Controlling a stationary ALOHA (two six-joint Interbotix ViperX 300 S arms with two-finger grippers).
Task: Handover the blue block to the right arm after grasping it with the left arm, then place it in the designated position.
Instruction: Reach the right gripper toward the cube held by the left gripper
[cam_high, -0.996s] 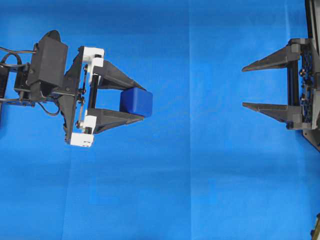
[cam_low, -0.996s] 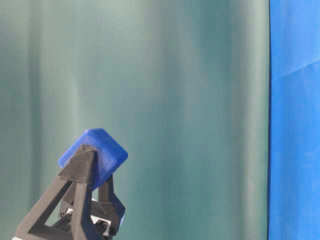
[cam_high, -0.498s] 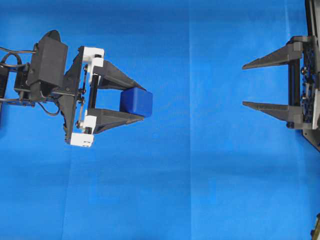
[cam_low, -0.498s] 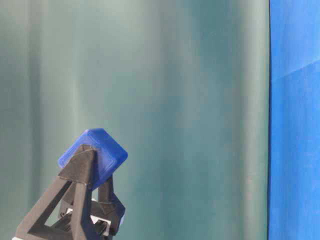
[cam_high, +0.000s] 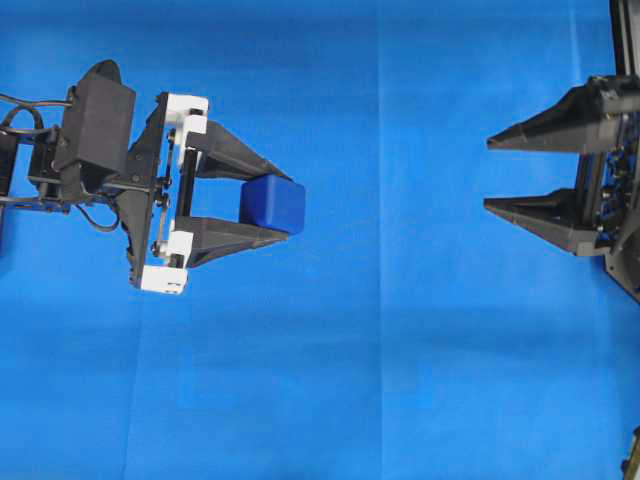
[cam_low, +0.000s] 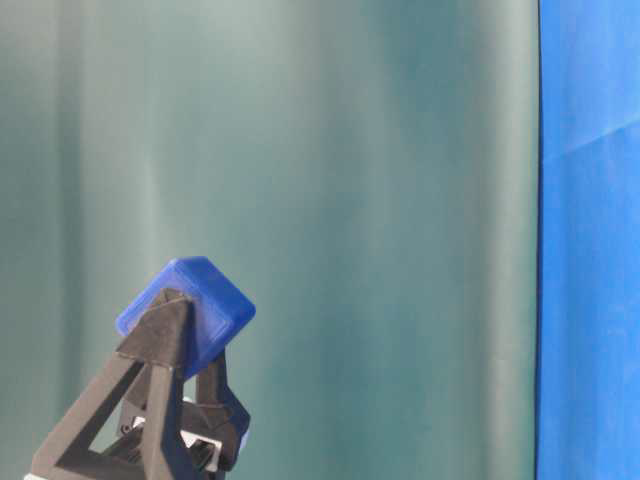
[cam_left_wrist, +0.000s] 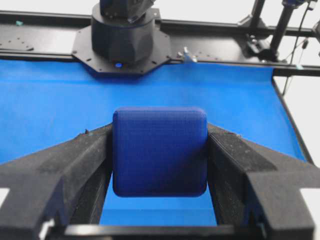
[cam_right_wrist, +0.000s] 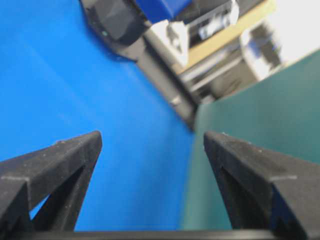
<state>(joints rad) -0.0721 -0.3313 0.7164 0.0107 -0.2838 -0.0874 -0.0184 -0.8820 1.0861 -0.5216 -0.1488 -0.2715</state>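
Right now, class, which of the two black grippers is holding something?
The left gripper with white brackets: it clamps the navy-blue cube. The right gripper stands open, empty.

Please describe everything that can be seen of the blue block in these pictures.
The blue block is a small dark navy cube with rounded edges and corners and a finely textured matte surface that looks like plastic. The left gripper holds it between its two black fingertips, which press on opposite faces. It is lifted above the blue cloth and touches nothing else. In the table-level view it appears tilted, with one corner pointing up. The open right gripper is well apart from it.
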